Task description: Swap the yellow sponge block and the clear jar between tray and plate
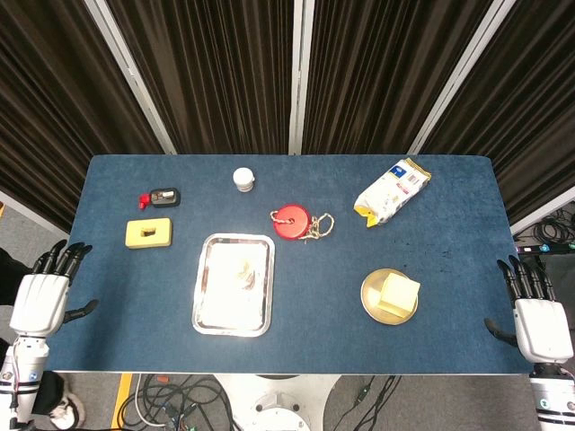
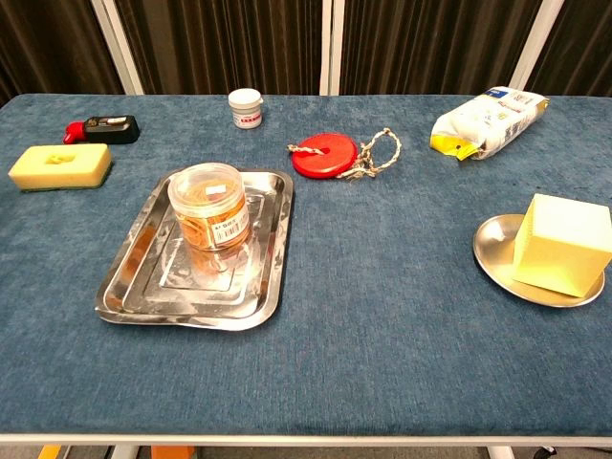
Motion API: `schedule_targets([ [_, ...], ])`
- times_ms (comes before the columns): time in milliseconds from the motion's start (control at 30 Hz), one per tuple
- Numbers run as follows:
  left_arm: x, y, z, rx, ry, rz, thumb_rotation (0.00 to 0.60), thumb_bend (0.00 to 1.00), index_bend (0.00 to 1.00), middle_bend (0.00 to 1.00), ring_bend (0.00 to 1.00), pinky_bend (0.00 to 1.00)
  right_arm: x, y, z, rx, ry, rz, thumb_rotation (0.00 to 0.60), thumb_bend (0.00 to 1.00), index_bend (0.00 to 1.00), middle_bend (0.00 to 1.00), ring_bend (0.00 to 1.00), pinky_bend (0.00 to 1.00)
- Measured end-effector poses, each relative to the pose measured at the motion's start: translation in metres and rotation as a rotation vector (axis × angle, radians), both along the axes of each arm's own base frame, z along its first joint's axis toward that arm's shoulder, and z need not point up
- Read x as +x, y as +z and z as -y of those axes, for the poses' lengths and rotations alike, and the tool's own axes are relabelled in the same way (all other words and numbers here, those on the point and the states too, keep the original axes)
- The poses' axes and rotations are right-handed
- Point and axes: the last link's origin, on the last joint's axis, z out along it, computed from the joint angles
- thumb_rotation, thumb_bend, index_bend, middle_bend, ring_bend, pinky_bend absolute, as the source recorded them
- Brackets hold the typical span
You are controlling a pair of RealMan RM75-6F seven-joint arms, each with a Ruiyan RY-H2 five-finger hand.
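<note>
The clear jar (image 2: 210, 207) stands upright in the metal tray (image 2: 131, 277); from above the clear jar (image 1: 244, 272) is faint inside the metal tray (image 1: 208, 305). The yellow sponge block (image 2: 560, 244) sits on the round metal plate (image 2: 494, 245); the head view shows the yellow sponge block (image 1: 398, 295) on the round metal plate (image 1: 371, 292) right of the tray. My left hand (image 1: 43, 296) hangs off the table's left edge, fingers apart, holding nothing. Off the right edge, my right hand (image 1: 537, 319) is likewise spread and empty. Neither hand shows in the chest view.
A flat yellow sponge (image 1: 149, 233), a red-and-black tool (image 1: 160, 197), a small white jar (image 1: 243, 179), a red disc with rope (image 1: 294, 222) and a white snack bag (image 1: 392, 191) lie on the blue table's far half.
</note>
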Motion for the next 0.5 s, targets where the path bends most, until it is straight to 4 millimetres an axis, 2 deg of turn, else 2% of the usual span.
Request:
schedule_targets([
  [500,0.0001,-0.0019,-0.0002,-0.010,-0.003,0.002,0.600,0.01,0.15,0.13,0.07,0.20,0.0063,-0.0073,0.0032,0.037,-0.001,-0.001,0.600,0.07,0.00,0.00,0.00,0.00],
])
